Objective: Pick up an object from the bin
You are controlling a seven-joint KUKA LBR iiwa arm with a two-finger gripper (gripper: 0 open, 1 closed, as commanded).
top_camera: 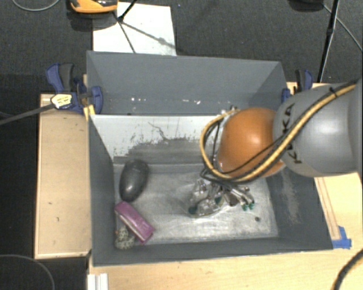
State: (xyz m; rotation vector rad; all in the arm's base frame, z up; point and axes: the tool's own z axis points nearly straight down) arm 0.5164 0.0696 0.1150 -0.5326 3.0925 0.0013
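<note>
Grey mouse (133,179) lies well apart from the pincer (218,203), apparently untouched.

1. Grey computer mouse (134,179): dark, oval, lies flat on the floor of the bin (187,85), left part, close to the foot of the far slope.
2. Purple block (134,220): oblong, lies diagonally in the near-left corner, just near of the mouse; contact between them unclear.
3. Speckled lumpy thing (123,238): partly under the purple block's near end, by the left wall; kind unclear.
4. White sheet (142,28): flat on the dark surface beyond the far wall, with a thin dark cable (129,37) across it.
5. Orange-yellow object (91,5): far-left of the sheet, cut off by the frame's edge.
</note>
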